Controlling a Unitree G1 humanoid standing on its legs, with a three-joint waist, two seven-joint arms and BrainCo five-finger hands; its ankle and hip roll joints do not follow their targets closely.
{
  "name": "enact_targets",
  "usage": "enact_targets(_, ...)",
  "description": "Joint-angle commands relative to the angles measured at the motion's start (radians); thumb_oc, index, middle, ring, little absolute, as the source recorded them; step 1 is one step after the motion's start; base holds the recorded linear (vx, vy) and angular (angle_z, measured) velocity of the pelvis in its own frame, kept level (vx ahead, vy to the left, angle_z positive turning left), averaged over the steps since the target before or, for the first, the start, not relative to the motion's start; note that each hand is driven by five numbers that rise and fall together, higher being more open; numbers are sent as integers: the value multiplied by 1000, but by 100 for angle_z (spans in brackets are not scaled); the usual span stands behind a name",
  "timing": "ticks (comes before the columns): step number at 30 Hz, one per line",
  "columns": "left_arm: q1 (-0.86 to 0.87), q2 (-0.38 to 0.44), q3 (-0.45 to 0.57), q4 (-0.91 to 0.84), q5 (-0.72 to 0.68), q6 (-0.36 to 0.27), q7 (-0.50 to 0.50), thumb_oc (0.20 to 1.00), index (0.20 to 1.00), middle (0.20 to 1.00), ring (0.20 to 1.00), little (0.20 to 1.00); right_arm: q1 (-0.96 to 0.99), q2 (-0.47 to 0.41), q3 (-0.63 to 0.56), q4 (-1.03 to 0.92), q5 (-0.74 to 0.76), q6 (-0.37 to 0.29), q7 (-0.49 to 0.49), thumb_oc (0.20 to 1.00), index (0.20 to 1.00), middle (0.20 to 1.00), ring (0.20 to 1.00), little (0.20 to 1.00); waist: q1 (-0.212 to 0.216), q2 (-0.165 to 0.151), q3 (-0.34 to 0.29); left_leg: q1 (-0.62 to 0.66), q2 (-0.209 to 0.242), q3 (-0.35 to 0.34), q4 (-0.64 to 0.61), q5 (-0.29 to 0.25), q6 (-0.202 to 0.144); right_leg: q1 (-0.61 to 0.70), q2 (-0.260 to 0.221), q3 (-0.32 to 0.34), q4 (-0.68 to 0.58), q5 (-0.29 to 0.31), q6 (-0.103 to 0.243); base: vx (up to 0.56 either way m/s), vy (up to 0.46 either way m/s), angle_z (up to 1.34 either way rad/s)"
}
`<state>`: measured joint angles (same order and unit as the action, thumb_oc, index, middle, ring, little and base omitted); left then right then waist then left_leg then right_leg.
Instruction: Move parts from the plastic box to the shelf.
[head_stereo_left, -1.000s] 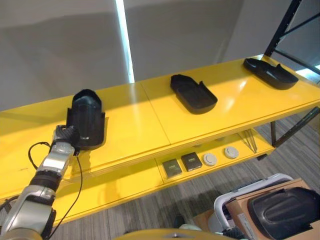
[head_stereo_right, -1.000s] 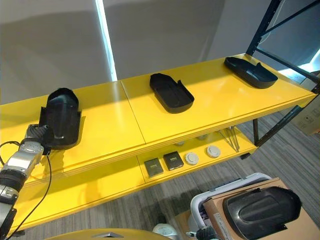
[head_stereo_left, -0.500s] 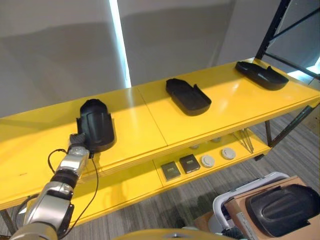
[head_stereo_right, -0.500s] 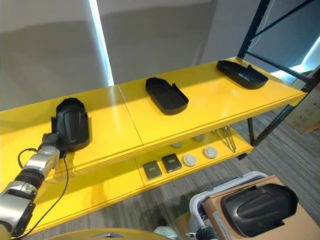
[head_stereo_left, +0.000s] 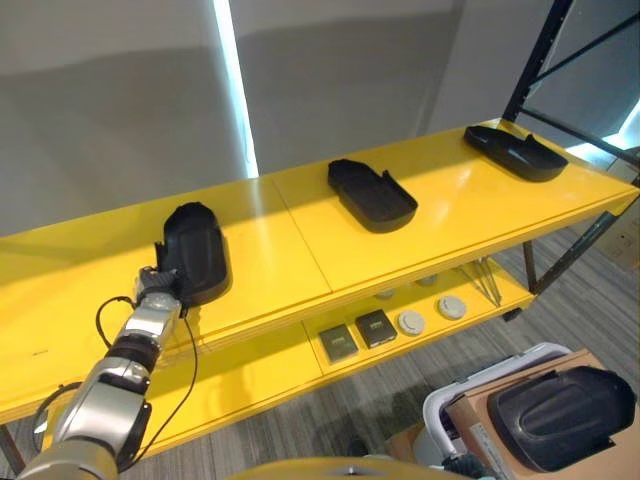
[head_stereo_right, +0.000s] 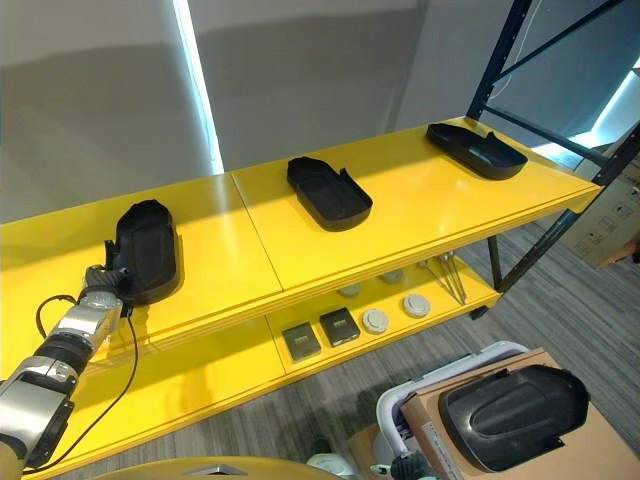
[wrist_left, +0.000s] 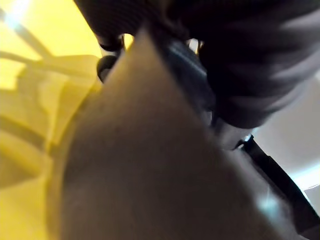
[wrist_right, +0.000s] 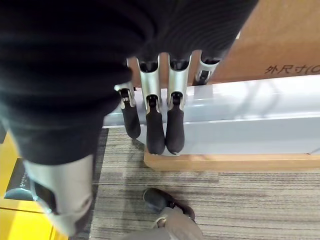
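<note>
A black moulded part (head_stereo_left: 195, 250) lies on the left of the yellow top shelf (head_stereo_left: 290, 250), its rounded end towards the wall. My left hand (head_stereo_left: 157, 290) is at the part's near end and touches it; the left wrist view has the part's surface (wrist_left: 140, 160) pressed close. Two more black parts rest on the same shelf, one in the middle (head_stereo_left: 372, 195) and one at the far right (head_stereo_left: 515, 152). Another black part (head_stereo_left: 560, 415) lies on a cardboard box at the grey plastic box (head_stereo_left: 470, 400), lower right. My right hand (wrist_right: 149, 95) hangs open beside the plastic box wall (wrist_right: 240, 115).
The lower yellow shelf carries two dark square pieces (head_stereo_left: 360, 333) and round white discs (head_stereo_left: 425, 315). A black rack upright (head_stereo_left: 535, 50) stands at the right end. Grey carpet lies between shelf and box. A grey wall runs behind the shelf.
The camera has shifted. The left part, tilted up on its near edge a second ago, now lies flat on the shelf, with my left hand still at its near end.
</note>
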<state>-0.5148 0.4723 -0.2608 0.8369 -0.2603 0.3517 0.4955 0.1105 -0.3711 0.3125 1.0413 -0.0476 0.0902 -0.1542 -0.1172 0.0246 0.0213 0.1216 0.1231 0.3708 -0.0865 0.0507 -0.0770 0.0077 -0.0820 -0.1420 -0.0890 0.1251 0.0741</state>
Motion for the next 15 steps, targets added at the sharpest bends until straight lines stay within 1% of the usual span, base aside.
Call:
enact_targets(1, -88, 19, -8, 92, 70, -1, 40, 1000, 1000, 1000, 1000, 1000, -18, 22, 53, 70, -15, -5, 17, 1000, 1000, 1000, 1000, 1000, -22, 5, 43, -3, 39, -2, 6, -54, 7, 42, -57, 1, 7, -96, 88, 0, 0, 0)
enact_targets(2, -88, 19, -8, 92, 70, -1, 40, 1000, 1000, 1000, 1000, 1000, -18, 22, 53, 70, -15, -5, 17, 1000, 1000, 1000, 1000, 1000, -22, 5, 43, -3, 39, -2, 6, -54, 7, 42, -57, 1, 7, -96, 88, 0, 0, 0)
enact_targets(5, -77, 91, 16, 52, 121, -5, 66, 1000, 1000, 1000, 1000, 1000, -10, 19, 48, 55, -9, 2, 15, 1000, 1000, 1000, 1000, 1000, -7, 7, 42, -1, 37, -9, 6, -54, 7, 48, -60, -7, 7, -96, 88, 6, 29, 2)
enact_targets(7, -55, 145, 41, -6, 144, -17, 101, 1000, 1000, 1000, 1000, 1000, -6, 14, 38, 46, -5, 8, 16, 1000, 1000, 1000, 1000, 1000, 8, 9, 47, -1, 36, -19, 6, -54, 6, 53, -62, -14, 6, -96, 88, -11, 47, 4)
enact_targets(9, -43, 170, 51, -35, 149, -22, 113, 1000, 1000, 1000, 1000, 1000, -5, 12, 34, 46, -3, 8, 18, 1000, 1000, 1000, 1000, 1000, 13, 10, 48, -1, 35, -22, 6, -55, 6, 56, -64, -18, 5, -96, 88, -5, 16, 2)
enact_targets(10, -27, 204, 64, -75, 155, -32, 130, 1000, 1000, 1000, 1000, 1000, -2, 9, 27, 45, -3, 6, 18, 1000, 1000, 1000, 1000, 1000, 21, 11, 50, -1, 34, -27, 7, -55, 6, 59, -65, -23, 4, -97, 87, -11, 46, 7)
enact_targets(12, 24, 287, 114, -211, 155, -48, 166, 1000, 1000, 1000, 1000, 1000, 7, 8, 9, 39, 1, 10, 17, 1000, 1000, 1000, 1000, 1000, 43, 11, 54, 0, 31, -40, 7, -57, 6, 69, -69, -35, 2, -97, 86, -4, 51, 6)
enact_targets(13, 39, 310, 135, -248, 156, -63, 176, 1000, 1000, 1000, 1000, 1000, 9, 8, 5, 37, 1, 11, 18, 1000, 1000, 1000, 1000, 1000, 49, 10, 55, 1, 31, -44, 8, -57, 6, 73, -70, -39, 2, -97, 86, 5, 28, 12)
enact_targets(14, 49, 329, 151, -284, 157, -64, 172, 1000, 1000, 1000, 1000, 1000, 11, 7, 2, 35, 3, 12, 19, 1000, 1000, 1000, 1000, 1000, 55, 10, 54, 1, 31, -47, 8, -58, 6, 75, -71, -42, 2, -98, 86, 14, 31, 25)
enact_targets(15, 90, 376, 214, -406, 156, -85, 159, 1000, 1000, 1000, 1000, 1000, 18, 10, -9, 30, 1, 15, 21, 1000, 1000, 1000, 1000, 1000, 71, 8, 53, 0, 30, -58, 7, -57, 7, 80, -73, -50, 2, -97, 85, 15, 24, 26)
